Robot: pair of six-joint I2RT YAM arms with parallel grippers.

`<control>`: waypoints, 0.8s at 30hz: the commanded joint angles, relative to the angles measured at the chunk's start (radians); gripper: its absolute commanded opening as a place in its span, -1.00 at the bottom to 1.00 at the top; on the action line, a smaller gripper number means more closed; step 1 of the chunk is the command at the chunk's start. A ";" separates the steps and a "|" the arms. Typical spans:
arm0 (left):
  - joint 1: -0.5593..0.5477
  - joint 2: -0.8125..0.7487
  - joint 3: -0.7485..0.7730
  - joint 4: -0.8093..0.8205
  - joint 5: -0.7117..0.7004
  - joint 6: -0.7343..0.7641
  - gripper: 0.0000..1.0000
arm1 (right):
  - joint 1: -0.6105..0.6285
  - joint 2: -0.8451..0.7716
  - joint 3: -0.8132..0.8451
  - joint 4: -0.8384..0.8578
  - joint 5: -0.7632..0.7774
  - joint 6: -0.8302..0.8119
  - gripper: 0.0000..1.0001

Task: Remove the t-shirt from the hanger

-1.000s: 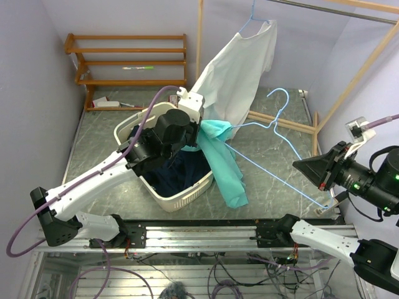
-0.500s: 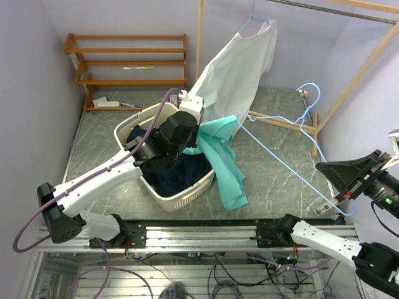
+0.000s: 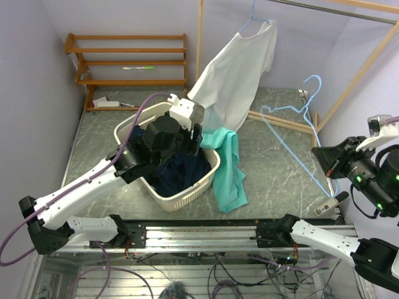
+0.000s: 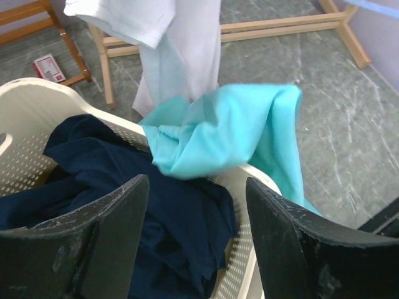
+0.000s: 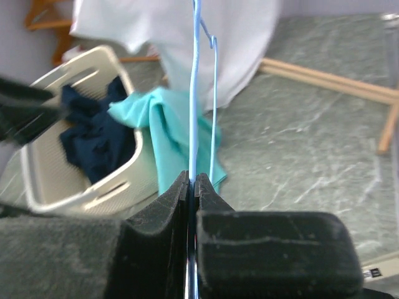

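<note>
Top external view: left hand gapes above teal t-shirt draped over basket; right hand pinches bare hanger. Shirt could slide onto tabletop.

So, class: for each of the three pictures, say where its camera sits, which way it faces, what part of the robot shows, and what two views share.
Top external: above and behind the arms, looking down at the table; both arms show.
Left wrist: on the left arm, facing the laundry basket; open left gripper shows.
Right wrist: on the right arm, facing along the blue hanger; right gripper shut on it.
Both wrist views share the teal t-shirt draped over the basket rim.
</note>
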 commanded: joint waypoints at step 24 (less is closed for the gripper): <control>0.004 -0.370 -0.217 -0.015 0.079 0.012 0.46 | 0.047 0.573 0.265 0.463 0.587 -0.366 -1.00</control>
